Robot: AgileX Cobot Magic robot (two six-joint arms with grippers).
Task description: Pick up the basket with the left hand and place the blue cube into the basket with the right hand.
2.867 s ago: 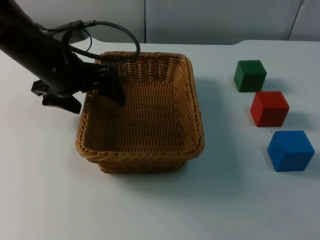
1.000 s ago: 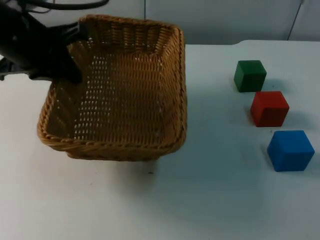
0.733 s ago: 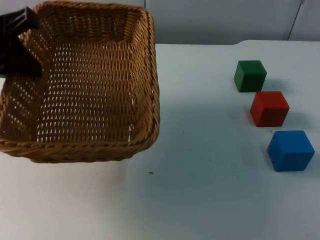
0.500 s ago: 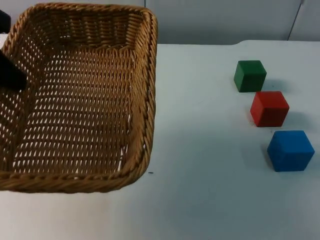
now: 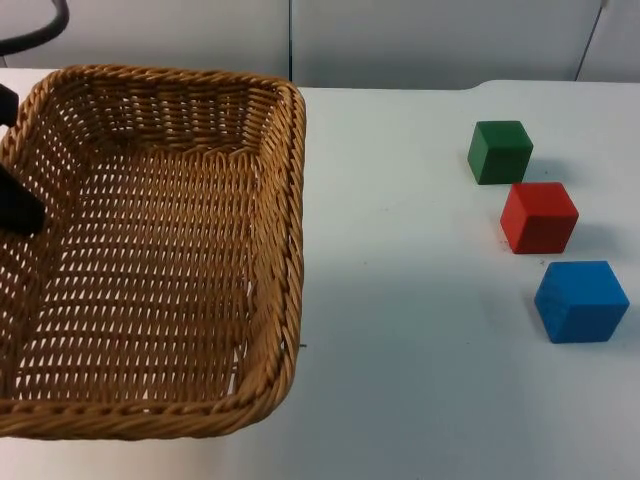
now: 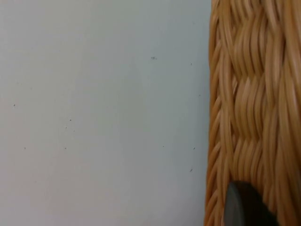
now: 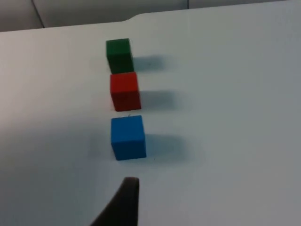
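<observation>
The woven wicker basket hangs above the table at the left, lifted close to the top camera and empty inside. My left gripper is shut on its left rim, with one black finger inside the wall. In the left wrist view the basket wall runs beside a black fingertip. The blue cube rests on the table at the right, nearest of a row of three. In the right wrist view the blue cube lies just beyond my right gripper's fingertip, which holds nothing.
A red cube and a green cube stand in line behind the blue one. The white table stretches bare between the basket and the cubes. A grey partition wall closes the far edge.
The left gripper has raised the basket and carried it to the left, so it looms larger in the top view. The three cubes have not moved.
</observation>
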